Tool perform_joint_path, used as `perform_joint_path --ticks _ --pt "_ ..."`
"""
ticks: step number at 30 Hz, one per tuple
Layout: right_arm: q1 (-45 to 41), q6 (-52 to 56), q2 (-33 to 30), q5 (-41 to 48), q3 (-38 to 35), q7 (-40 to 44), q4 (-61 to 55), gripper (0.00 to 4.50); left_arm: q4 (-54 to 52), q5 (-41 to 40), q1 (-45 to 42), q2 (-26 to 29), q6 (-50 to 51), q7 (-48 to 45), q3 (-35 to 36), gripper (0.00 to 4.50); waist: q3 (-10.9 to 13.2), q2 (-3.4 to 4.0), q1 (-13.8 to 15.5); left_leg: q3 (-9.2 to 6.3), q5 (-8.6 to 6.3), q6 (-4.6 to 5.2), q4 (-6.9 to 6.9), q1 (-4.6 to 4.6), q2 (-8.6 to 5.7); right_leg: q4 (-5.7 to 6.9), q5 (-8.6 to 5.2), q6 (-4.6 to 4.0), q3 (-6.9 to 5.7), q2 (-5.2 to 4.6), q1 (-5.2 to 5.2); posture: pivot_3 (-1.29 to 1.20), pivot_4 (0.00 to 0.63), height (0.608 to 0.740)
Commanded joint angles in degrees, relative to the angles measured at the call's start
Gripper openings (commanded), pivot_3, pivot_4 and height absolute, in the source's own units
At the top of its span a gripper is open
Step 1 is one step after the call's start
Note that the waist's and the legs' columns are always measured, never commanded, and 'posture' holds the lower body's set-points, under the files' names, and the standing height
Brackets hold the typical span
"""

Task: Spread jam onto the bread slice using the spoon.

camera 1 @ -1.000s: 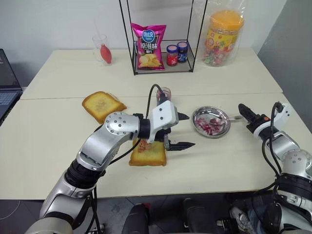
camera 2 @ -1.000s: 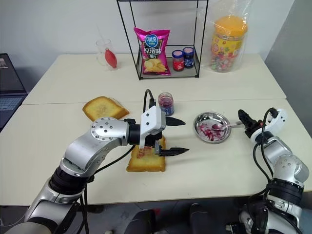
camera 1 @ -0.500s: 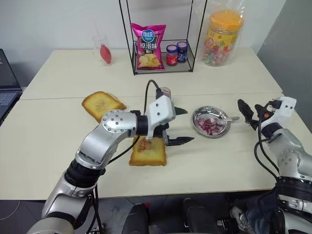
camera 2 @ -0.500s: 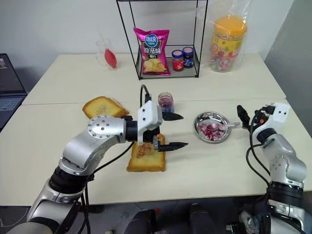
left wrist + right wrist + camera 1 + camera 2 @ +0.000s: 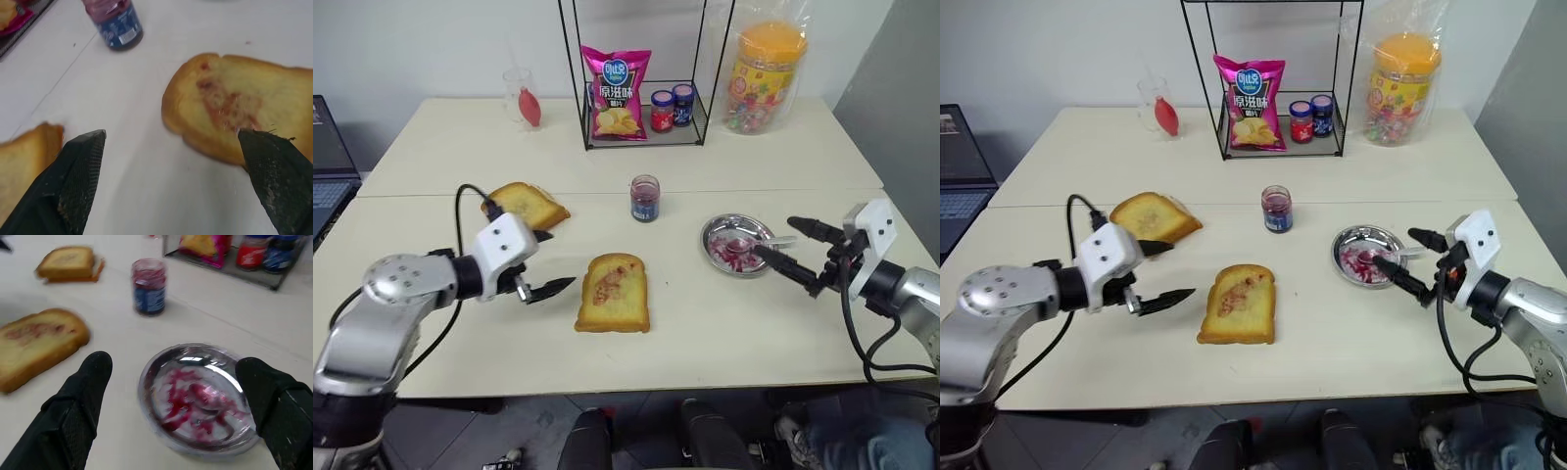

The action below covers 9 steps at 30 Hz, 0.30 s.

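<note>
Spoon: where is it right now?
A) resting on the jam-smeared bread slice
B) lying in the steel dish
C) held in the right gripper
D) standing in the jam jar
B: the spoon lies in the jam-smeared steel dish, and the open right gripper holds nothing.

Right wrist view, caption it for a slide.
Open right gripper over the jam-smeared steel dish; jam jar and spread bread slice beyond.

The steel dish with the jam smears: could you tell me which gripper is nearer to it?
Right. The right gripper hangs open just beside the steel dish; the left gripper hovers open to the left of the spread bread slice.
</note>
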Motion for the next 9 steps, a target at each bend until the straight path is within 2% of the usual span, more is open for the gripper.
perform_joint_path --ticks 1,9 --pt "0.9 -0.7 -2.4 1.3 -2.0 4.6 -2.1 4.47 -3.9 -2.3 4.1 0.9 0.3 -1.0 4.9 4.5 0.0 -0.06 0.0 -0.01 0.0 0.0 0.01 0.0 0.01 0.0 0.0 -0.01 -0.01 0.0 0.0 0.0 0.15 0.74" --pt "0.8 -1.4 -3.7 0.0 -1.0 7.8 -1.4 4.47 -5.3 -6.1 6.8 -0.3 0.4 -1.6 5.1 4.5 0.0 -0.09 0.1 0.03 0.0 0.0 0.14 0.02 -0.01 0.01 -0.08 -0.15 0.05 0.0 0.01 0.0 0.15 0.74"
